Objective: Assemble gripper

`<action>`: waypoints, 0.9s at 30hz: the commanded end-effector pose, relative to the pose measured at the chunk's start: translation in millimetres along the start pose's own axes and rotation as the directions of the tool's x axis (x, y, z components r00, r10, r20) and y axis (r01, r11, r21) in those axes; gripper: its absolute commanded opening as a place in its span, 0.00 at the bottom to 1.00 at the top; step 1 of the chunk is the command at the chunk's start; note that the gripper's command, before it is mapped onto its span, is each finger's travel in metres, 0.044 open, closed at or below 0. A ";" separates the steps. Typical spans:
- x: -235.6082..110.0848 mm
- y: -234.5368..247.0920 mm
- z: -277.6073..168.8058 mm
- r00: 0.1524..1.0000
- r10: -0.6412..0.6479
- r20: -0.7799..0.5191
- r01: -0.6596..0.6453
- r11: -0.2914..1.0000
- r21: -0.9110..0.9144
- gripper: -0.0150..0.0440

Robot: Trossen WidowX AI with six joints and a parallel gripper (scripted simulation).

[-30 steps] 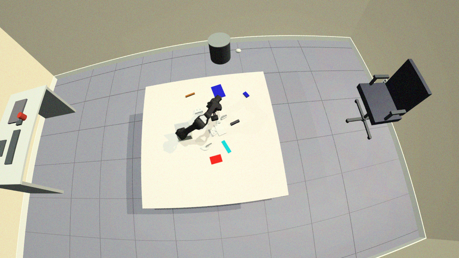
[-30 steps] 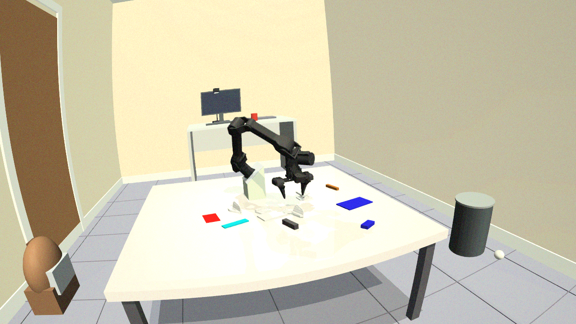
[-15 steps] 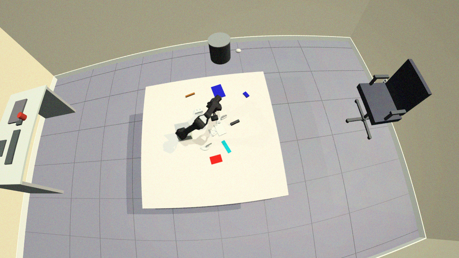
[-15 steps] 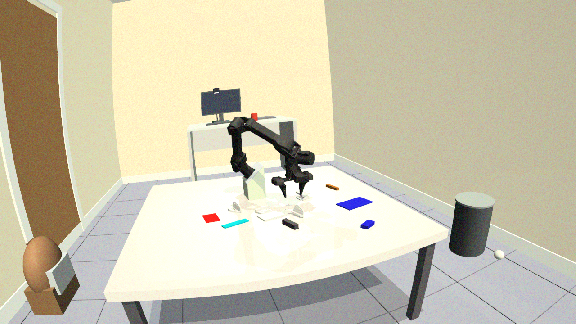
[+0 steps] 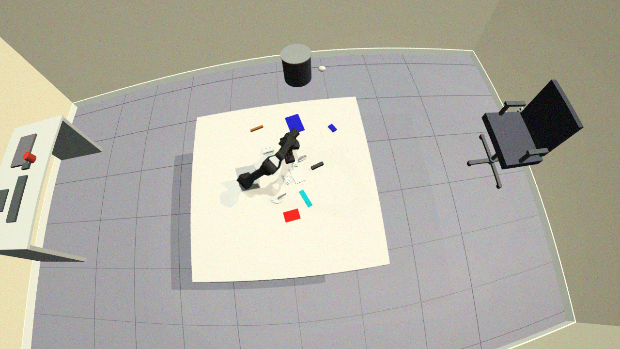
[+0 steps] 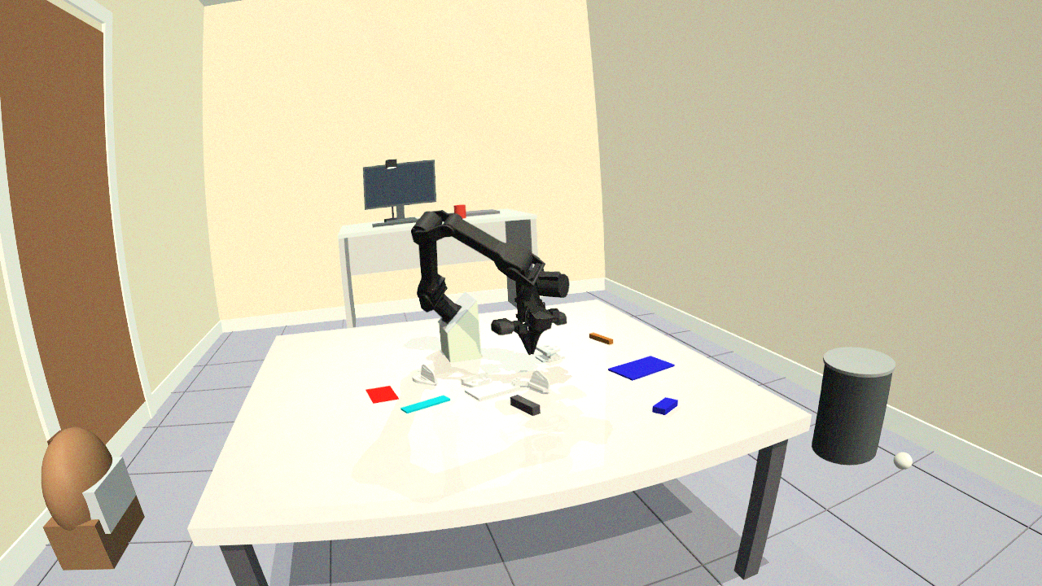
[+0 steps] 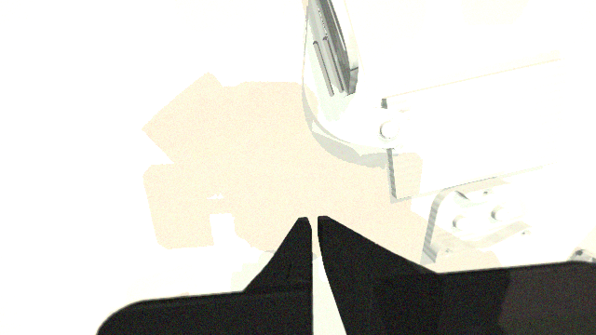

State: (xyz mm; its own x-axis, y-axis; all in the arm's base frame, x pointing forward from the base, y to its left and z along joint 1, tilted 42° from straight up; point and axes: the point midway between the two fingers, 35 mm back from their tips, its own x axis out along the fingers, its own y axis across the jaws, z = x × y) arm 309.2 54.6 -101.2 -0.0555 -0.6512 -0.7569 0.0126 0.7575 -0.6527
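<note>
My gripper (image 6: 531,352) (image 7: 312,226) is shut to a narrow gap with nothing visible between the tips, above the table. One white jaw (image 5: 302,158) (image 6: 539,382) (image 7: 332,109) lies just ahead of the fingertips; its ribbed face stands up and its rounded end carries a stub. The other jaw (image 5: 277,199) (image 6: 424,376) lies nearer the red sheet. The white gripper base (image 5: 287,178) (image 6: 477,381) (image 7: 475,239) shows two pins at the right of the wrist view, beside a flat plate (image 5: 298,175) (image 6: 492,391). A small white part (image 5: 268,151) (image 6: 548,356) looks like the housing plate.
A black block (image 5: 317,165) (image 6: 524,404) lies near the first jaw. A cyan strip (image 5: 305,198) (image 6: 425,404) and red sheet (image 5: 291,215) (image 6: 382,394) lie to one side. A blue sheet (image 5: 294,123) (image 6: 641,368), blue block (image 5: 332,128) (image 6: 665,405) and orange bar (image 5: 256,128) (image 6: 601,338) lie opposite.
</note>
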 end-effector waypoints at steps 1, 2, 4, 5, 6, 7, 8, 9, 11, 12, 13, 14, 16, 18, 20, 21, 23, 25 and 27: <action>-0.8 0.6 -0.2 1.000 0.004 -0.003 -0.004 1.000 0.004 0.25; -0.8 0.6 -0.2 1.000 0.004 -0.003 -0.004 1.000 0.004 0.25; -0.8 0.6 -0.2 1.000 0.004 -0.003 -0.004 1.000 0.004 0.25; -0.8 0.6 -0.2 1.000 0.004 -0.003 -0.004 1.000 0.004 0.25; -0.8 0.6 -0.2 1.000 0.004 -0.003 -0.004 1.000 0.004 0.25; -0.8 0.6 -0.2 1.000 0.004 -0.003 -0.004 1.000 0.004 0.25; -0.8 0.6 -0.2 1.000 0.004 -0.003 -0.004 1.000 0.004 0.25; -0.8 0.6 -0.2 1.000 0.004 -0.003 -0.004 1.000 0.004 0.25; -0.8 0.6 -0.2 1.000 0.004 -0.003 -0.004 1.000 0.004 0.25; -0.8 0.6 -0.2 1.000 0.004 -0.003 -0.004 1.000 0.004 0.25; -0.8 0.6 -0.2 1.000 0.004 -0.003 -0.004 1.000 0.004 0.25; -0.8 0.6 -0.2 1.000 0.004 -0.003 -0.004 1.000 0.004 0.25; -0.1 0.0 0.1 1.000 0.000 0.000 0.000 1.000 0.000 0.30; -0.1 0.0 0.1 1.000 0.000 0.000 0.000 1.000 0.000 0.39; -0.1 0.0 0.1 1.000 0.000 0.000 0.000 1.000 0.000 0.48; -0.1 0.0 0.1 1.000 0.000 0.000 0.000 1.000 0.000 0.52; -0.1 0.0 0.1 1.000 0.000 0.000 0.000 1.000 0.000 0.61; -0.1 0.0 0.1 1.000 0.000 0.000 0.000 1.000 0.000 0.70; -0.1 0.0 0.1 1.000 0.000 0.000 0.000 1.000 0.000 0.79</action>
State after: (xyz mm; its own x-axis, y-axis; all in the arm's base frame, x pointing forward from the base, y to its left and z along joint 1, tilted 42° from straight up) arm 309.3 54.7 -101.2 -0.0553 -0.6508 -0.7572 0.0131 0.7579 -0.6523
